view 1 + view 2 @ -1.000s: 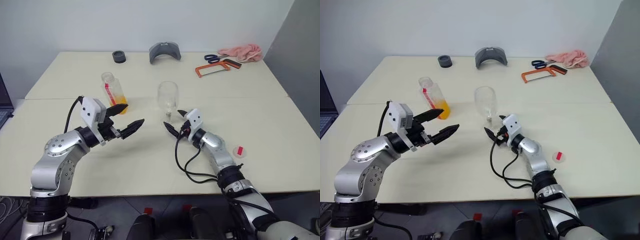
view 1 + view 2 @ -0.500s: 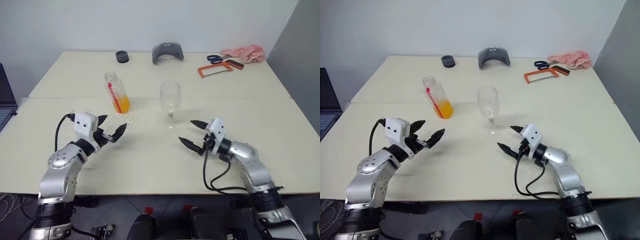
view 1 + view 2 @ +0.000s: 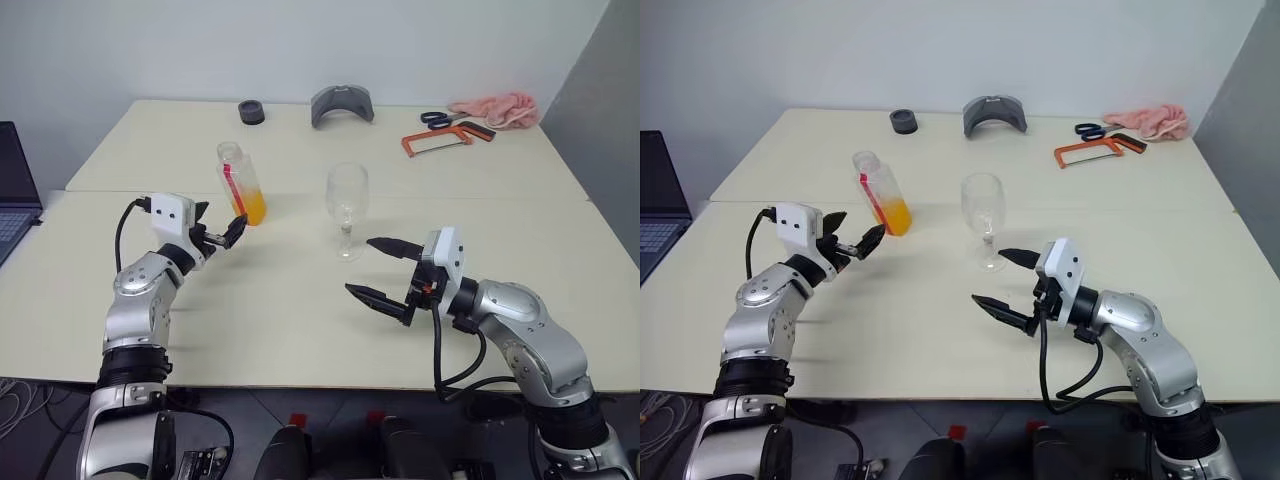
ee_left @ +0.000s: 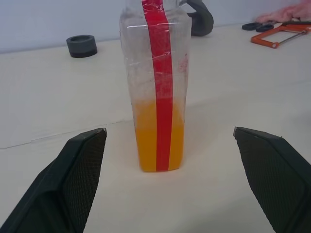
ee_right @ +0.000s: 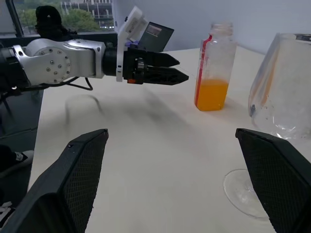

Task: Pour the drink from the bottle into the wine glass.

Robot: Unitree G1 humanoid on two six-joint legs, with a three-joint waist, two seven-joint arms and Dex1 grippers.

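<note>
the bottle (image 3: 240, 184) stands upright on the pale counter (image 3: 300, 310), uncapped, with the orange drink (image 3: 250, 207) filling its lower part and a red label strip down its side. the wine glass (image 3: 347, 209) stands empty, near it toward the robot's right. the left claw (image 3: 218, 232) hangs level just in front of the bottle, fingers spread wide, holding nothing. the right claw (image 3: 385, 270) hovers near the glass's foot, also wide open and empty. a red hacksaw (image 3: 440, 139) lies at the far edge.

bare table (image 3: 280, 300) between hands, wine glass (image 3: 346, 195) beside bottle (image 3: 241, 183), gap between
</note>
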